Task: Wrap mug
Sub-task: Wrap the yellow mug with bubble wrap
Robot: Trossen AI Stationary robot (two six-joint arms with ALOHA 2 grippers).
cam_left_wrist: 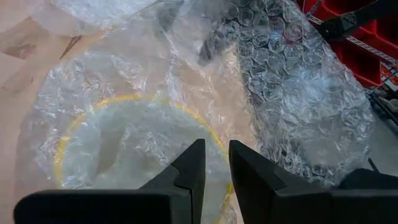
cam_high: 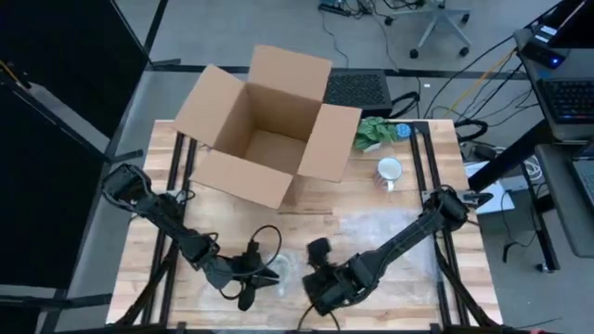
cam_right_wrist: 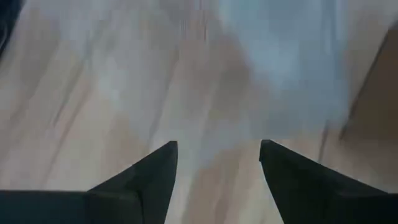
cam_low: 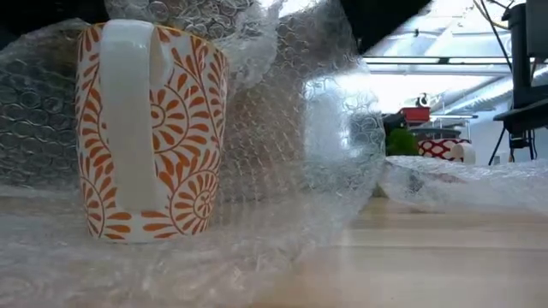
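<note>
**Stock of my table, view by view**

High view. My left pincer [cam_high: 249,283] sits at about 7 o'clock on the wooden table [cam_high: 445,278], low over a crumpled patch of bubble wrap [cam_high: 278,269]. My right pincer [cam_high: 320,295] is at about 6 o'clock, just beside the left one. A clear sheet [cam_high: 390,227] lies spread across the right part of the table. An open cardboard box [cam_high: 264,125] stands at 12 o'clock, flaps out. A white cup [cam_high: 389,171] stands at 2 o'clock, with a green leafy item [cam_high: 376,132] just beyond it.

Low view. The mug [cam_low: 150,128], white with an orange leaf pattern, stands upright on bubble wrap, handle [cam_low: 128,115] facing the camera. Wrap rises behind and beside it, with a fold reaching down from 12 o'clock. More wrap lies at 3 o'clock on the boards.

Left wrist view. My left fingers [cam_left_wrist: 186,177] are nearly closed, a thin slit between them, pinched on the film. Below them a round rim with a yellow line [cam_left_wrist: 93,115] shows through the wrap, seen from above. A thick fold of bubble wrap lies near it.

Right wrist view. My right fingers [cam_right_wrist: 155,174] stand wide apart, nothing between them. Under them lie table boards and clear film, blurred.
</note>
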